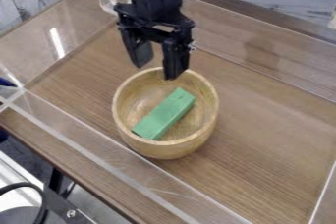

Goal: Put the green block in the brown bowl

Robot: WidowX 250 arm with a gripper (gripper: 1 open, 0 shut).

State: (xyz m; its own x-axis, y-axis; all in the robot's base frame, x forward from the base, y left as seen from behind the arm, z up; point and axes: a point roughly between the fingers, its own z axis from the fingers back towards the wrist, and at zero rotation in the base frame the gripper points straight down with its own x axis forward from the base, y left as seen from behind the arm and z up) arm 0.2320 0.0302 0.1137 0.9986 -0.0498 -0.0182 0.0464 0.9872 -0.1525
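From my remote seat, I take the brown bowl (165,116) as my landmark. Left of it I see bare wooden tabletop (73,90), with a clear plastic wall (39,41) fencing the far-left edge and a second clear strip along the near edge.

Above the bowl's far rim hangs the pincer (153,59), black, pointing straight down. Its two fingers (172,61) stand wide apart with nothing between them; I read it as fully open and holding nothing. The lower fingertip sits just over the rim on the far side, and I cannot tell whether it touches the wood.

Inside the bowl lies the green block (164,112), flat against the pale interior, its long axis running from the near-left up toward the far-right. It is clear of the pincer.

Right of the bowl, more tabletop, then another clear wall.
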